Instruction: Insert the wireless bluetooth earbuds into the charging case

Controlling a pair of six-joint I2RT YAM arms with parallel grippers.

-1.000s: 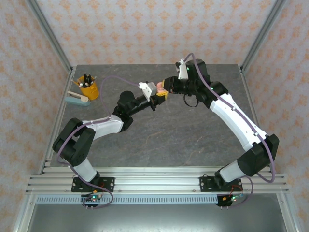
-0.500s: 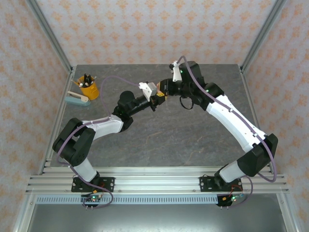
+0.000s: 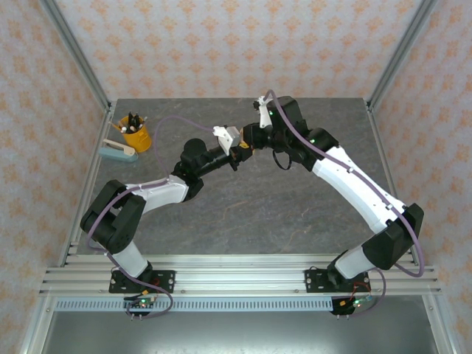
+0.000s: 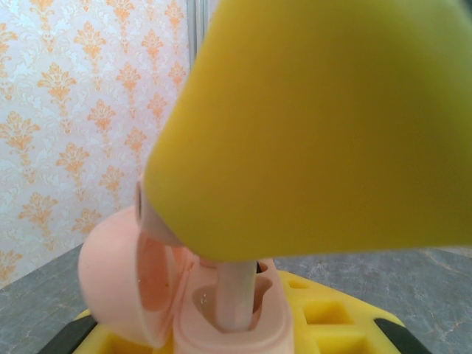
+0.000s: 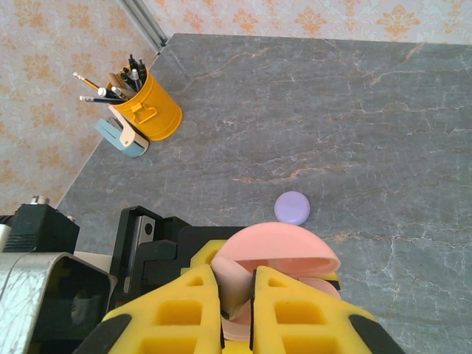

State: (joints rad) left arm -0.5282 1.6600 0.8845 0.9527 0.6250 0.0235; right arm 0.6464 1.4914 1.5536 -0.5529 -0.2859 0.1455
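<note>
No text, label, brand mark, number or sign can be read on any item in view.

- The pink charging case shows plain faces in both wrist views.
- The lilac round case on the surface is plain on its visible top.
- The yellow pen cup is plain on its visible side.
- The circuit boards at the arm bases may carry printing. They are too small in the top view to tell.
</note>
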